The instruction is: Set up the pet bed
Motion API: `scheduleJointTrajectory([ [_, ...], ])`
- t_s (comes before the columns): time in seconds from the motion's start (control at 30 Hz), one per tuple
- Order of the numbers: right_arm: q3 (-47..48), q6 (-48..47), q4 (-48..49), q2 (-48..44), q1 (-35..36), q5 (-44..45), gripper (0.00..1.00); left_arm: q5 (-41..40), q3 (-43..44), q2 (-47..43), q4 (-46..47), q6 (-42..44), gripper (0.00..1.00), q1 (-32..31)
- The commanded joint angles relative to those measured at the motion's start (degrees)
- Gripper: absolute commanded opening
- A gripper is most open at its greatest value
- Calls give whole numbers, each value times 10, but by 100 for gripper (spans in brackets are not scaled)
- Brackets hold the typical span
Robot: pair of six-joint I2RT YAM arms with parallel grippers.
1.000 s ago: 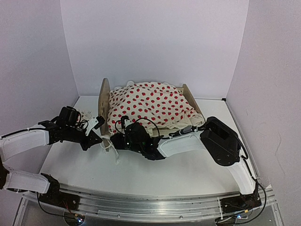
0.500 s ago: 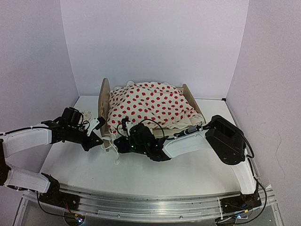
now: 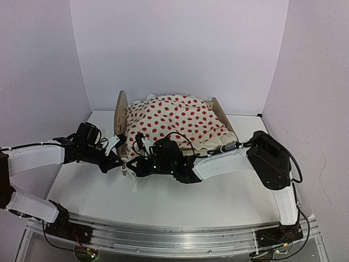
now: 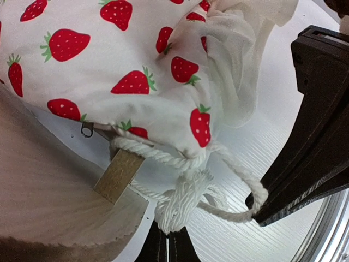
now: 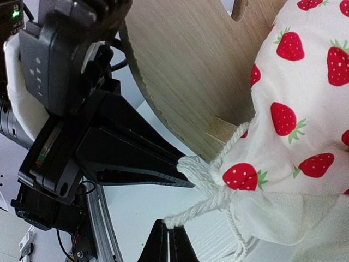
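Far middle of the desk (image 3: 163, 202) for the pet bed (image 3: 120, 109), rounded headboard (image 5: 185, 71) on the left, mattress hidden under the strawberry-print blanket (image 3: 174, 120). All the work at the near left corner, just beside the foot of the headboard. Left pincer (image 4: 167, 241) pressed together on the frayed white tassel (image 4: 180, 207); right pincer (image 5: 169, 236) likewise closed, pinching the twisted cord (image 5: 202, 204) a little way along, tips of the two nearly touching. Probably a matter of drawing this tie snug, so as to seat the blanket corner against the small wooden tab (image 4: 117, 174) on the frame. Pull apart slowly and level with the desk, tassel leftward, cord toward the near side, never upward, for fear of tipping or dragging a seemingly light frame. Hold both pinches firm: thin, slippery-looking cord, easily lost from between closed tips. Watch the fabric bunched at the corner and stop at the first sign of the blanket sliding off the far side. Mind the crowding too, with little room between the arms for a wide swing.
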Motion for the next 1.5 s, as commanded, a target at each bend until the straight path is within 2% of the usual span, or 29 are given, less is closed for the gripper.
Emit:
scheduleJointTrajectory([
  [0.0, 1, -14, 16, -31, -2, -43, 0, 49, 26, 24, 30, 54, 0, -17],
  [0.3, -2, -4, 17, -21, -6, -34, 0, 26, 22, 71, 50, 199, 0, -33],
  [0.4, -6, 1, 17, -20, -7, -30, 4, 21, 24, 89, 64, 243, 0, -38],
  [0.57, -32, -3, 13, -39, -8, -24, 17, 13, 20, 108, 79, 300, 0, -41],
  [0.93, -124, -60, -62, -163, -15, -26, 29, 5, 26, 125, 97, 326, 0, -58],
  [0.97, -138, -52, -69, -172, -20, -14, 29, 3, 26, 125, 97, 324, 0, -60],
  [1.07, -162, -31, -84, -180, -30, 37, 17, -2, 25, 126, 98, 318, 0, -62],
  [1.17, -143, -33, -97, -152, -31, 78, 12, -4, 26, 125, 100, 313, 0, -64],
  [1.37, -89, -32, -107, -88, -31, 109, 7, 1, 25, 122, 99, 326, 0, -67],
  [1.47, -65, -33, -107, -61, -31, 85, 8, 13, 26, 121, 98, 336, 0, -68],
])
